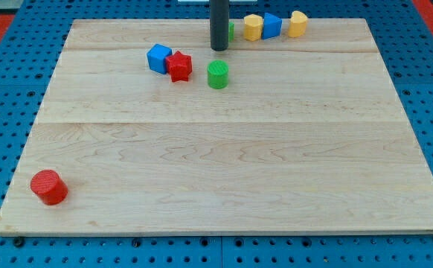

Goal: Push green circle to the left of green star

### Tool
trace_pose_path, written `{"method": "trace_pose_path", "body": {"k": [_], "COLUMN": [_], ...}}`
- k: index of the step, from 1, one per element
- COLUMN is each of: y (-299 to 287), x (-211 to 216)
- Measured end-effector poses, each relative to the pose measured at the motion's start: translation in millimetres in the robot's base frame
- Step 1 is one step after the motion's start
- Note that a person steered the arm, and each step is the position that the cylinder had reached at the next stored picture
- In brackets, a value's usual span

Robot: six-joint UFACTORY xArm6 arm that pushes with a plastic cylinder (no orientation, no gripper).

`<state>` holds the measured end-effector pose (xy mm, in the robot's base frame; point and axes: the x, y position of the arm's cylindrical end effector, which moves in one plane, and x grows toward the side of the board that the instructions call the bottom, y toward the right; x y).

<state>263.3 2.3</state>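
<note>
Tip (pixel 219 49) near top edge, above green circle (pixel 217 74).

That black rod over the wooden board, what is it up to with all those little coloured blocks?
It is a robot arm's pushing rod; my tip rests near the board's top edge, just above the green circle and apart from it. A green block, mostly hidden behind the rod, seems to be the green star. The job is to slide the circle to that star's left. The other blocks lie untouched.
</note>
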Motion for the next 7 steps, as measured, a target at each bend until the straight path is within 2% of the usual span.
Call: {"method": "trace_pose_path", "body": {"k": [2,3,4,5,6,7], "y": [5.8,15.1,36.7,36.1,-24.1,-38.1], "x": [-20.6,-10.1,20.2,91.6,81.9,56.2]}}
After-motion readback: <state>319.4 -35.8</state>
